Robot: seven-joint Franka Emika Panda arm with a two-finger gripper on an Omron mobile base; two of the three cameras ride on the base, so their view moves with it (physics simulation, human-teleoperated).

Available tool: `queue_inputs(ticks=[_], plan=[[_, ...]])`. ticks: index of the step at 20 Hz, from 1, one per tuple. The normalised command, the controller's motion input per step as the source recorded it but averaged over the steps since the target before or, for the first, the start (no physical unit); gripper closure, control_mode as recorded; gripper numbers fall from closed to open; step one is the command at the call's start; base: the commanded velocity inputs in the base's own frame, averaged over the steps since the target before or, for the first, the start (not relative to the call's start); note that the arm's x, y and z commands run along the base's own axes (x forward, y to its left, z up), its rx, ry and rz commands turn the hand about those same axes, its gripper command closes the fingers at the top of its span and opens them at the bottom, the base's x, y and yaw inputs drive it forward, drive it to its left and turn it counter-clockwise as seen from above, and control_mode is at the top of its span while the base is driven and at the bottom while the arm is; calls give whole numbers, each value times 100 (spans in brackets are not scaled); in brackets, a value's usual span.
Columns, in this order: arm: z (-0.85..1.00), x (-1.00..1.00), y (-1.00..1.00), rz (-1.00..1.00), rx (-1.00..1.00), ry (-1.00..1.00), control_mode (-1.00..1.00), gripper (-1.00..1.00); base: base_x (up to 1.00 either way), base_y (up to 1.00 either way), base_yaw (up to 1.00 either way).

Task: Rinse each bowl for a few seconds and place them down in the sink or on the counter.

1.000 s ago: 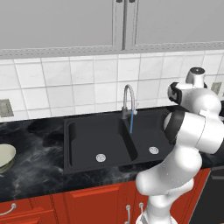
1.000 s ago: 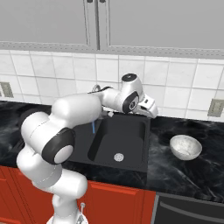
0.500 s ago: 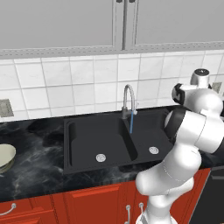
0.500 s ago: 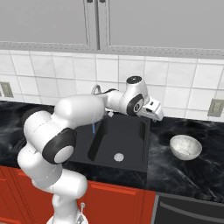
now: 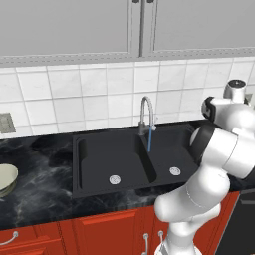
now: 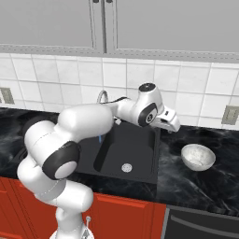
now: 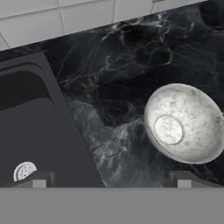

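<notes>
The glossy white-grey bowl (image 6: 198,156) stands upright on the black marble counter (image 6: 219,182), right of the sink (image 6: 140,161). My gripper (image 6: 172,126) hangs open and empty above the sink's right edge, up and to the left of that bowl. In the hand view the same bowl (image 7: 183,124) lies right of centre, above the right fingertip (image 7: 183,179), while the gripper (image 7: 111,181) spans the counter (image 7: 118,96) beside the sink (image 7: 35,131). The pale greenish bowl (image 5: 6,178) rests on the counter (image 5: 45,199) far left of the sink (image 5: 124,159).
A thin blue stream of water falls from the steel gooseneck faucet (image 5: 145,112) into the sink. A tiled wall and grey upper cabinets stand behind. Wall outlets (image 6: 229,114) sit on the tiles. Red cabinet fronts (image 5: 99,234) run below the counter.
The hand has swung to the right and slightly down, from over the right basin toward the white-grey bowl. The bowls have not moved and the jaws have stayed open.
</notes>
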Motion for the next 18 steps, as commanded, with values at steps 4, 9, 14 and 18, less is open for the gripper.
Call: queue_inputs(ticks=[4,9,14,18], plan=[[-4,-21,-15,0,-2,1,-100,-100,0,0,0],[-10,-14,-13,1,-2,3,-100,-100,0,0,0],[-13,-15,-13,3,-2,5,-100,-100,0,0,0],[-5,-16,-12,3,-3,5,-100,-100,0,0,0]])
